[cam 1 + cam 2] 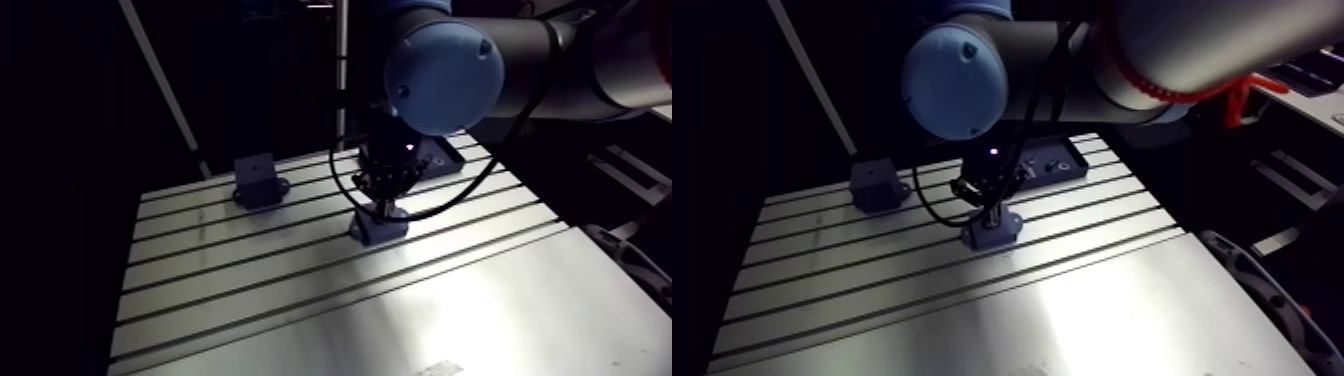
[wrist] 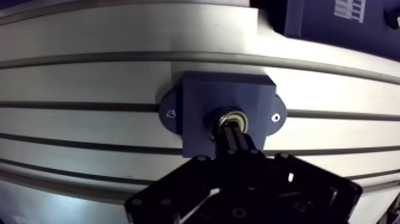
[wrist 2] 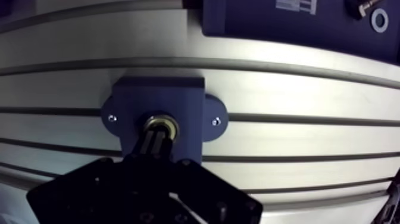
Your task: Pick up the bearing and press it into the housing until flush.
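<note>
Two-finger hand (image 2: pixel 233 133) closed narrow (tips on bearing (image 2: pixel 225 118)), bearing sits in housing (image 2: pixel 221 94).

Dark blue housing (image 2: pixel 223 98); the bearing (image 2: pixel 231 121) in it silvery; black gripper (image 2: pixel 236 138) over it; silver table (image 2: pixel 89 77) around it, striped with dark slots.

The housing (image 2: pixel 225 95) flange bears a small shiny screw

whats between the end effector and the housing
The bearing, sitting in the bore of the housing right at the tip of the end effector. The wrist view shows it.
</note>
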`<state>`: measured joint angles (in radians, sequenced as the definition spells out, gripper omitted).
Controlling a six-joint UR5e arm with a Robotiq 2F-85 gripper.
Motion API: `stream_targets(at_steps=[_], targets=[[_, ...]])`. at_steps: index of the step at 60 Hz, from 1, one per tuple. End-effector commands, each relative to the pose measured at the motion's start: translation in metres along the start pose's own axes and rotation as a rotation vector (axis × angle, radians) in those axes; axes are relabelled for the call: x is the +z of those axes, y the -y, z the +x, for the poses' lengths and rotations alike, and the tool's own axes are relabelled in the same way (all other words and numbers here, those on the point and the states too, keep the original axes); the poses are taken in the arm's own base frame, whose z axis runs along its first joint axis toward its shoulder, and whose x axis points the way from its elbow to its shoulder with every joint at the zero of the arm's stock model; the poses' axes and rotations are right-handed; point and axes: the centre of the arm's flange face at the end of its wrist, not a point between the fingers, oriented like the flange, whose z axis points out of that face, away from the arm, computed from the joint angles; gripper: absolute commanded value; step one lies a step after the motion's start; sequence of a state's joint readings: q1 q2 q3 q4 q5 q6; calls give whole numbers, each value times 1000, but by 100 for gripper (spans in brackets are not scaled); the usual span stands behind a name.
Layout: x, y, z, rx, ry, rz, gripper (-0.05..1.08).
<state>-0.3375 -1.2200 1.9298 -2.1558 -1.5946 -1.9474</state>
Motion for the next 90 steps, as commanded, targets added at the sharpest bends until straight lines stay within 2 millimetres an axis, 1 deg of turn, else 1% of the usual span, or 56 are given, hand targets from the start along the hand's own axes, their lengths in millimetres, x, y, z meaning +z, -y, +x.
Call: stream_targets(at_steps=[1, 39, 90], targets=[[6, 0, 2, -2, 9, 3, 108], [2, 1, 4, -8, 0, 0, 107], [6, 3, 2, -8, 8, 1, 107]])
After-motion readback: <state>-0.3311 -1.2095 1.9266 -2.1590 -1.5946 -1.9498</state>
